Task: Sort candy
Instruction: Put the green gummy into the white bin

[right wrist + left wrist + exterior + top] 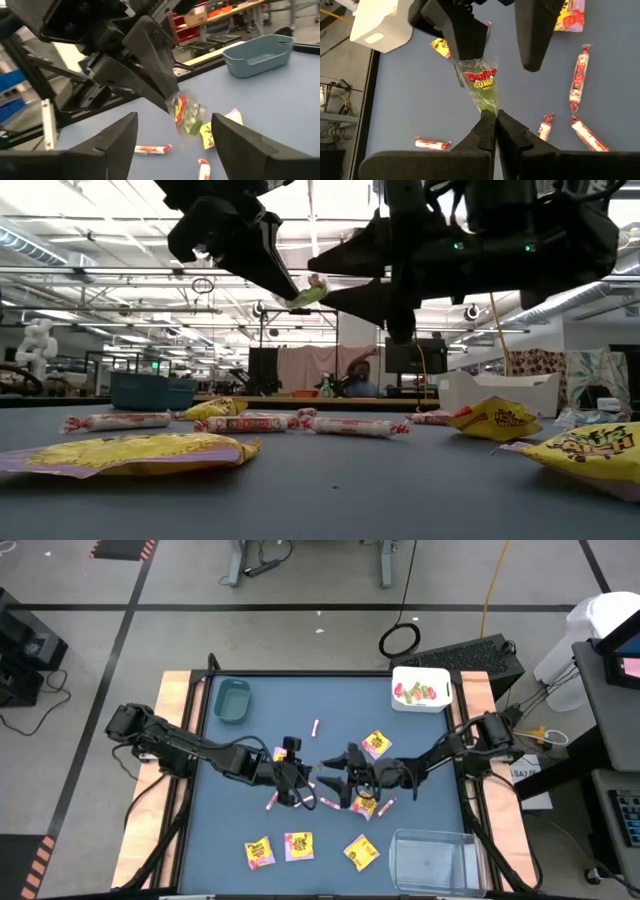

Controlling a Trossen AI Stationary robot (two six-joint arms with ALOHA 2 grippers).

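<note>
Above the middle of the blue surface [240, 830], the left gripper [495, 117] pinches a clear green-filled candy wrapper [481, 82] by one corner, fingers pressed together. Spread wide, the right gripper [172, 132] flanks the candy without touching. Red print reads "Ring Pop". Pink-white stick candies [578, 80] lie nearby.

A clear-wrapped green candy with red and yellow lettering [481, 84] is pinched between the dark fingers of the left gripper [492, 119]. Ahead of the right gripper's [172, 135] spread dark jaws lie pink-and-white stick candies [152, 149], yellow square packets with red-pink print [376, 744], and a teal plastic bin [258, 54] on the blue-grey tabletop [250, 820].
</note>
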